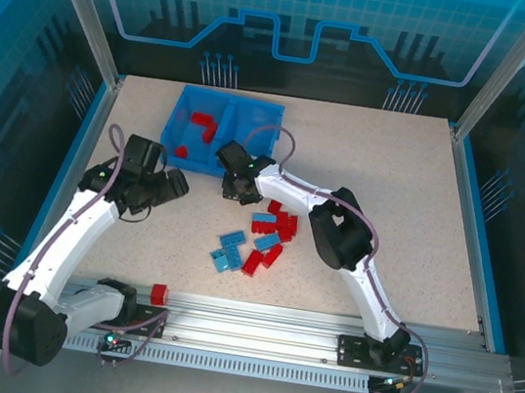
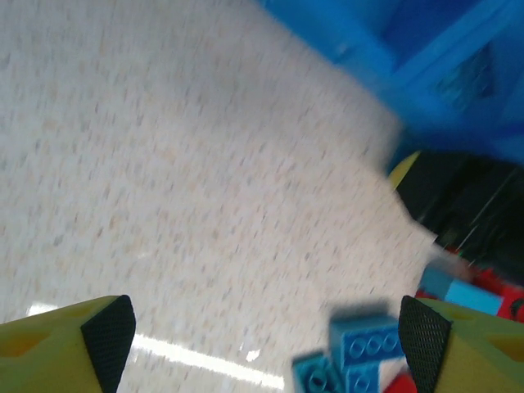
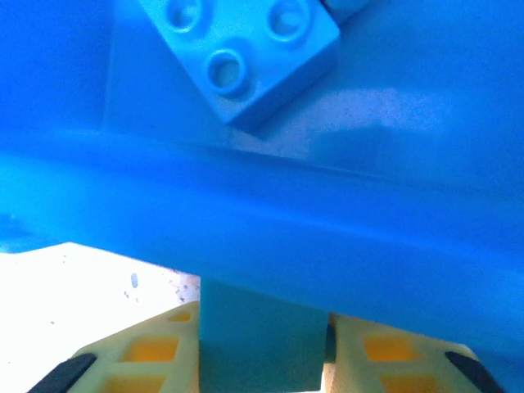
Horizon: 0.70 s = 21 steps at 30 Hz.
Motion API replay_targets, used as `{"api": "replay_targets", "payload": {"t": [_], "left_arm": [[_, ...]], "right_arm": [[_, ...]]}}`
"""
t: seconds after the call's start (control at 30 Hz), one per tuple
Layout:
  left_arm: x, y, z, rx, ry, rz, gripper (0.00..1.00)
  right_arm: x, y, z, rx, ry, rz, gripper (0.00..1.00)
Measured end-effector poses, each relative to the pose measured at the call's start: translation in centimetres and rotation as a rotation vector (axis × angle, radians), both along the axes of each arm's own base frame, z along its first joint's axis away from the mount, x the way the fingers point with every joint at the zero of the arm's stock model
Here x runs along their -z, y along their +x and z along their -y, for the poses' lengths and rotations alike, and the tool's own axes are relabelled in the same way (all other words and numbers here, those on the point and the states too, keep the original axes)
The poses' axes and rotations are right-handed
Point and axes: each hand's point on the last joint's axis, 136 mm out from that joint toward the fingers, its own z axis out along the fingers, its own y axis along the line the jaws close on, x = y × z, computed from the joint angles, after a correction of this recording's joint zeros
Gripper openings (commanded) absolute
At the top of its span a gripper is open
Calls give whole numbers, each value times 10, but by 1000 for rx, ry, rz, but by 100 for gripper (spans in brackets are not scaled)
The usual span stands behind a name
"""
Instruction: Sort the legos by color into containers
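The blue tray (image 1: pixel 256 107) lies at the back left of the table, and its left compartment holds red legos (image 1: pixel 202 123). A loose pile of red and light blue legos (image 1: pixel 258 240) sits mid-table. My right gripper (image 1: pixel 229 157) is at the tray's near wall, shut on a light blue lego (image 3: pixel 260 348), just short of the tray wall (image 3: pixel 270 237). Beyond that wall another light blue lego (image 3: pixel 246 57) lies in the compartment. My left gripper (image 1: pixel 177 187) hovers open over bare table left of the pile, nothing between its fingers (image 2: pixel 106 336). Blue legos (image 2: pixel 364 344) lie near its right finger.
One red lego (image 1: pixel 158 293) rests on the metal rail at the front, by the left arm's base. My right arm's black wrist (image 2: pixel 467 196) stands to the right of the left gripper, at the tray's near wall. Glass walls enclose the table.
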Motion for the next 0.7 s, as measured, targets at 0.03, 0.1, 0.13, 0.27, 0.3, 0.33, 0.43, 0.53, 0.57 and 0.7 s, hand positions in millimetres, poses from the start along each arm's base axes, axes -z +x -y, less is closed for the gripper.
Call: {"api": "replay_targets", "payload": {"t": [0.03, 0.1, 0.13, 0.27, 0.3, 0.33, 0.43, 0.53, 0.57, 0.7], "left_arm": [[4, -9, 3, 0, 4, -36, 92], [17, -33, 10, -9, 13, -130, 93], [23, -44, 13, -13, 16, -177, 93], [50, -98, 24, -2, 56, -373, 92], [56, -110, 28, 16, 69, -412, 92], [60, -120, 31, 34, 76, -439, 92], [80, -148, 36, 74, 94, -525, 92], [99, -156, 40, 95, 92, -547, 92], [105, -158, 42, 102, 87, -550, 92], [126, -171, 42, 107, 108, -615, 85]], "right_arm": [[0, -1, 0, -12, 4, 5, 26], [-2, -6, 3, -44, -3, 8, 24], [-4, -7, 3, -57, -2, 11, 23], [-24, -8, 0, -112, 23, 43, 22], [-30, -8, -1, -122, 32, 55, 22], [-37, -7, -2, -131, 42, 66, 22], [-52, -6, -6, -153, 68, 91, 22], [-58, -6, -7, -166, 77, 98, 22], [-59, -6, -7, -169, 79, 97, 22], [-59, -6, -6, -178, 82, 93, 22]]}}
